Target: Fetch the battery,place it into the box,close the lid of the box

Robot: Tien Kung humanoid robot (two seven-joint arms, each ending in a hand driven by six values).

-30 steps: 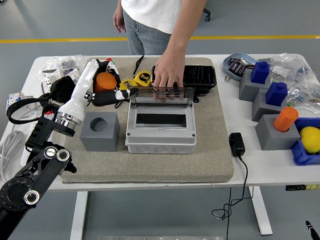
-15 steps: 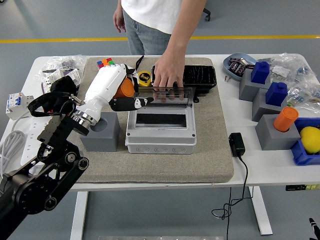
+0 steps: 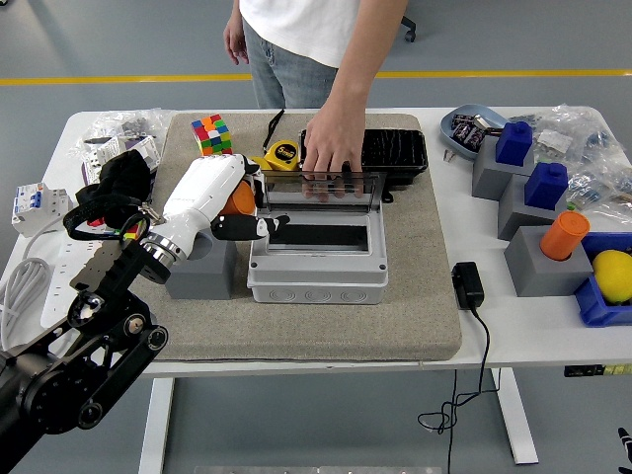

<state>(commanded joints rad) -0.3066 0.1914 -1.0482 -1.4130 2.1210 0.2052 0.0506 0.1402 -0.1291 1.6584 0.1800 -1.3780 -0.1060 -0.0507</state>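
we see the left hand (image 3: 222,197) with fingers (image 3: 259,227) clamped on the orange cylindrical battery (image 3: 241,200), held at the left edge of the grey box (image 3: 316,259). a person's hand (image 3: 331,148) props its clear lid (image 3: 318,188) upright.

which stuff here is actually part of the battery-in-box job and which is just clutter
In the job: orange battery in the left hand; grey box; its clear lid, held up by a person's hand.

Lying about: puzzle cube, tape measure, black tray, blue blocks, lemon.
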